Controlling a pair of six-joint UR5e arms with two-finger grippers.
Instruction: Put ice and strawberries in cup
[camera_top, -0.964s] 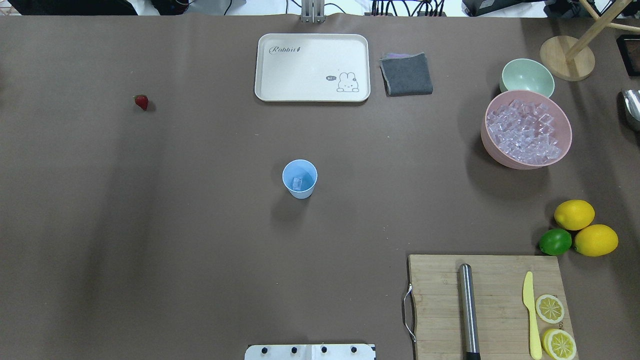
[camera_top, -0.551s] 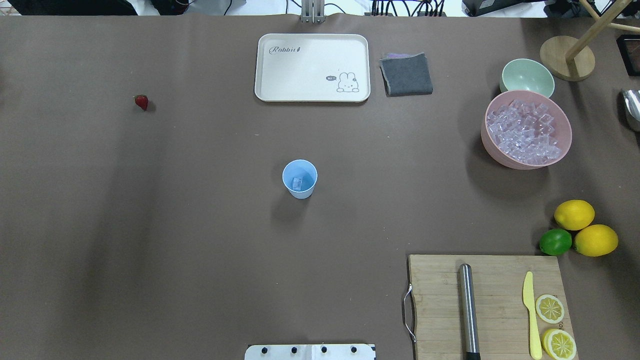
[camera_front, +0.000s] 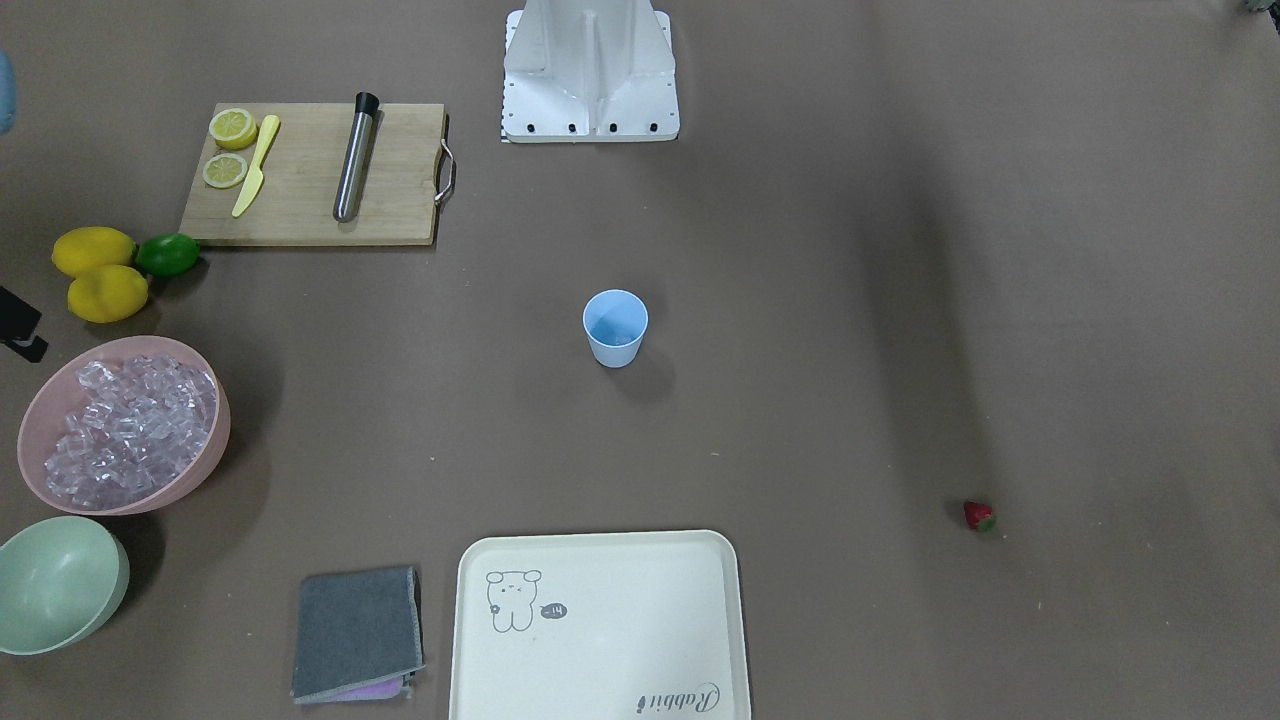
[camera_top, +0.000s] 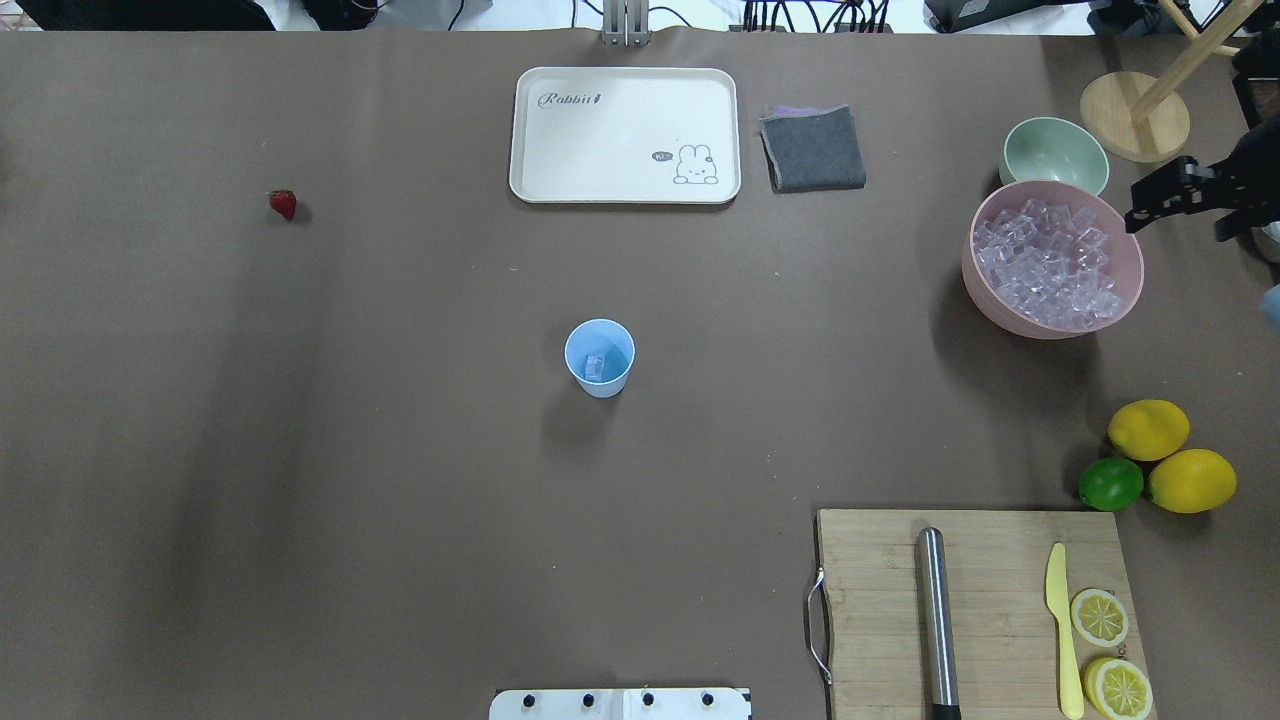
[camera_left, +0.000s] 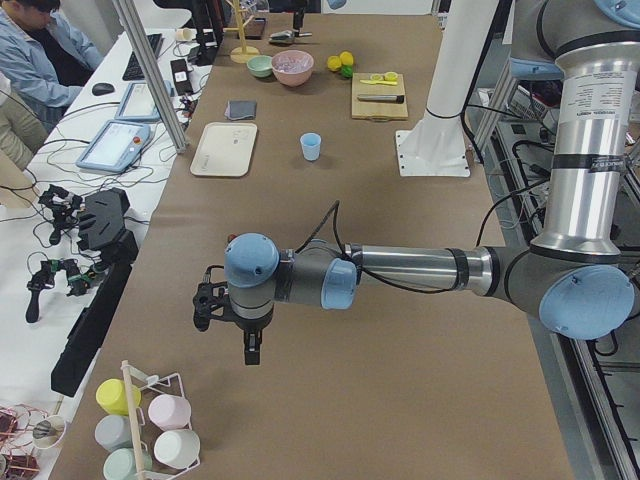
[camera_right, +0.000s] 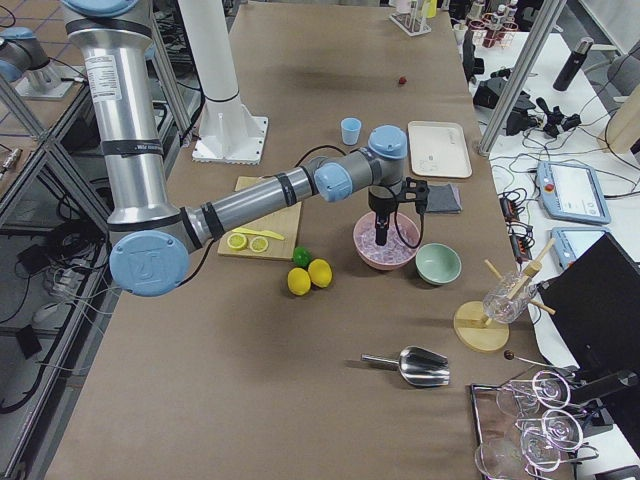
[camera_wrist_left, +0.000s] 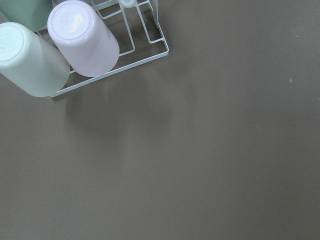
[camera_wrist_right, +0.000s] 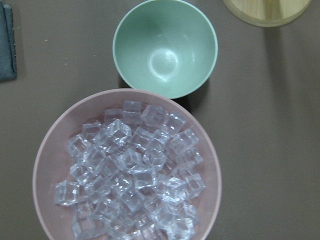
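At worktop's left end, beside wire rack (camera_wrist_left: 145, 52): left gripper (camera_left: 251, 355) hovering, jaw state can't tell. Toward far-left corner: strawberry (camera_top: 283, 204), alone. Centre: cup (camera_top: 599, 358) upright, one clear cube (camera_top: 594, 367) inside. Near right edge: pink bowl (camera_top: 985, 290) heaped with ice (camera_top: 1050, 265), right gripper (camera_right: 381, 240) above it, jaw state can't tell.

Lemons (camera_top: 1148, 429) and lime (camera_top: 1110, 483) cluster beside cutting board (camera_top: 870, 600).

I'm seeing even, bright overhead light; the cup (camera_top: 599, 357) is casting a soft shadow beside it, and the ice (camera_wrist_right: 131, 172) is glinting.
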